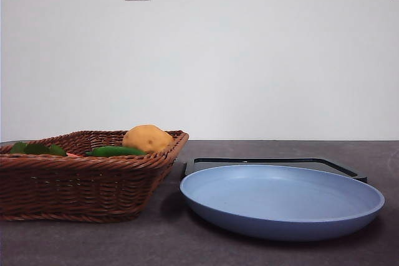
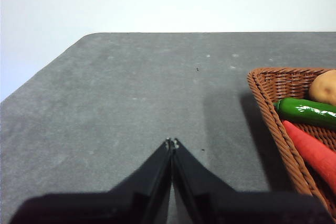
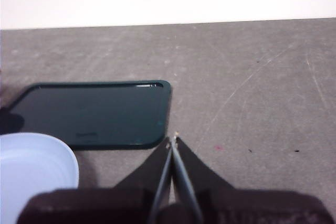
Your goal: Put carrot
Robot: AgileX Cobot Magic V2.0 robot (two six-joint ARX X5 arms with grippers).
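The carrot (image 2: 314,153) lies in the brown wicker basket (image 2: 275,129), orange-red, beside a long green vegetable (image 2: 307,112) and a yellow-tan potato (image 2: 325,87). In the front view only its green leaves (image 1: 37,149) and a sliver of orange (image 1: 73,154) show over the basket (image 1: 81,185) rim. My left gripper (image 2: 171,142) is shut and empty above bare table, to the side of the basket. My right gripper (image 3: 174,139) is shut and empty, hanging by the corner of the dark tray (image 3: 89,113).
A blue plate (image 1: 280,200) stands to the right of the basket, with a dark green tray (image 1: 274,163) behind it. The potato (image 1: 147,138) and green vegetable (image 1: 115,151) rise above the basket rim. Neither arm shows in the front view.
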